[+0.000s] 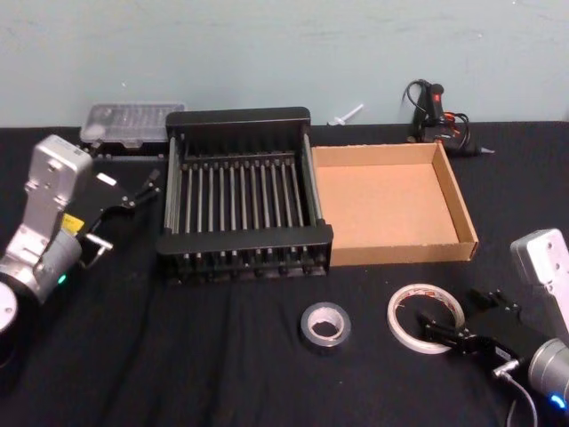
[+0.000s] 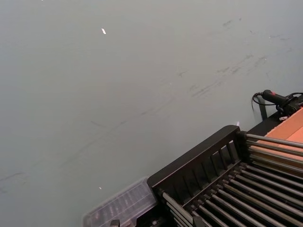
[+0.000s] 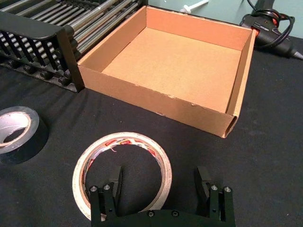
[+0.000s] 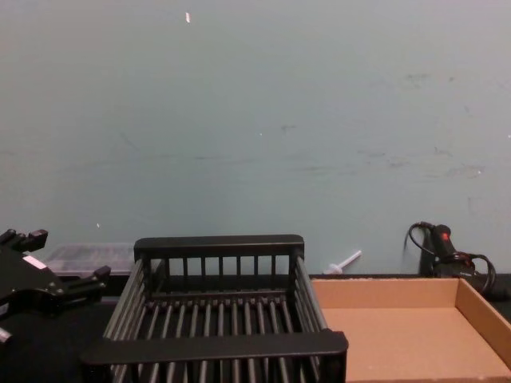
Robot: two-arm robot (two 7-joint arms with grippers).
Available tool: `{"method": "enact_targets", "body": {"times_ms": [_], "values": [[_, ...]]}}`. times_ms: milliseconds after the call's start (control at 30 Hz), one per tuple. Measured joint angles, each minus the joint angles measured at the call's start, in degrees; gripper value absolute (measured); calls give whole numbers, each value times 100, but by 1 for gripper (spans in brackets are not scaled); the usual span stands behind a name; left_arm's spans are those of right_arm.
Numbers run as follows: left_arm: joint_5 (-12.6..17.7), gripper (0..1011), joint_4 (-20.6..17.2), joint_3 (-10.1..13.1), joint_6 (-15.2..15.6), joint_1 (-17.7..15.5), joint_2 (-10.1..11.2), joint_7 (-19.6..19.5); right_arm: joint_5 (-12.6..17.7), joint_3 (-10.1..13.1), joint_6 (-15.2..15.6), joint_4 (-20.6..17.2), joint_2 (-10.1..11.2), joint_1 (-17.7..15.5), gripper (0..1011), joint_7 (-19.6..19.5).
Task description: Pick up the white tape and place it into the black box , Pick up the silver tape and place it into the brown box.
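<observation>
I'm working over a table (image 1: pixel 222 374) draped in black cloth, with a scuffed pale blue-green wall (image 4: pixel 255 120) closing the room at twelve o'clock.

Nearest me at five o'clock, the right gripper (image 1: pixel 442 330) sits low over the cloth with its fingers spread; the right wrist view shows one finger (image 3: pixel 115 179) inside the ring of the white tape (image 1: pixel 426 318) and the other outside its rim. That ring lies flat on the cloth. At nine o'clock from it, well apart, the silver tape (image 1: pixel 324 326) also lies flat, pale core up.

Farther on, the black box (image 1: pixel 242 196) and the brown box (image 1: pixel 391 203) stand side by side, walls just touching as far as I can see. I see nothing in the brown box; what I can see of the black box's barred floor is bare too.

At ten o'clock the left gripper (image 1: pixel 153 181) hangs beside the black box's left wall; its fingers are apart.

Against the wall, a clear plastic case (image 1: pixel 132 124) sits behind the left gripper, and a black glue gun (image 1: pixel 433 107) with its cord lies behind the brown box. The chest view gives the box walls side-on.
</observation>
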Motion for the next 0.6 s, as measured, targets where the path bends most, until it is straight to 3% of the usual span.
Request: {"method": "enact_targets", "body": {"times_ms": [233,433,600], "values": [[0,1001,0,0,0,0,0,0,5,-4,-3,0,7,-2,992,-5],[0,1001,0,0,0,0,0,0,8,-6,-5,-1,10,-2,860,-8],[0,1001,0,0,0,0,0,0,12,-9,-8,-3,12,-2,687,-11]]}}
